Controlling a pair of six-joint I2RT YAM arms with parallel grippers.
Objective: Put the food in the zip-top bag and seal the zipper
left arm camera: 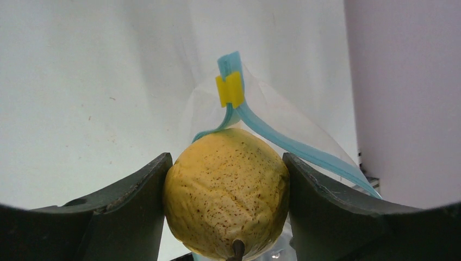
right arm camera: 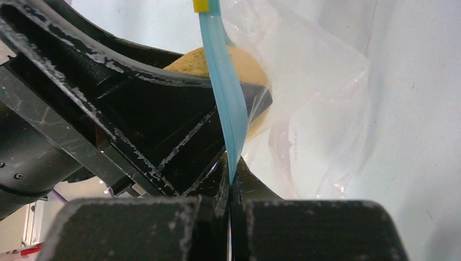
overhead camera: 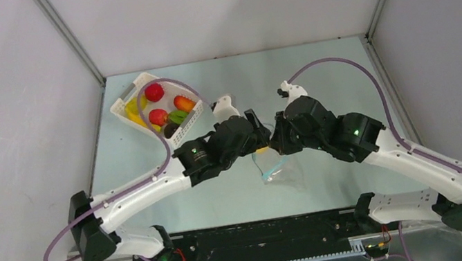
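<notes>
Okay, my left pincer [left arm camera: 225, 166] is clamped on the yellow pear [left arm camera: 225, 201], right at the mouth of the zip-top bag [right arm camera: 321, 125]. My right pincer [right arm camera: 231, 187] pinches the zipper [right arm camera: 224, 103], which runs up toward 12 o'clock. I'd push the pear deep before releasing, or it'll probably roll out.

Overhead, I see my two arms. The left arm [overhead camera: 146, 189], at the lower left of the frame, and the right arm [overhead camera: 423, 166], at the lower right, have smooth white shells, black bases and bulky black wrist joints. A thin left purple cable [overhead camera: 167, 153] loops beside the left arm, and a right purple cable [overhead camera: 383, 98] arcs over the right arm. A small green light [overhead camera: 356, 132] glows on the right arm's black joint. Up close, the left gripper [left arm camera: 225, 157] has curved, dark grey-green fingers [left arm camera: 130, 209] with dusty edges. The right gripper [right arm camera: 231, 187] has blocky black fingers [right arm camera: 321, 228], scuffed with pale scratches.
</notes>
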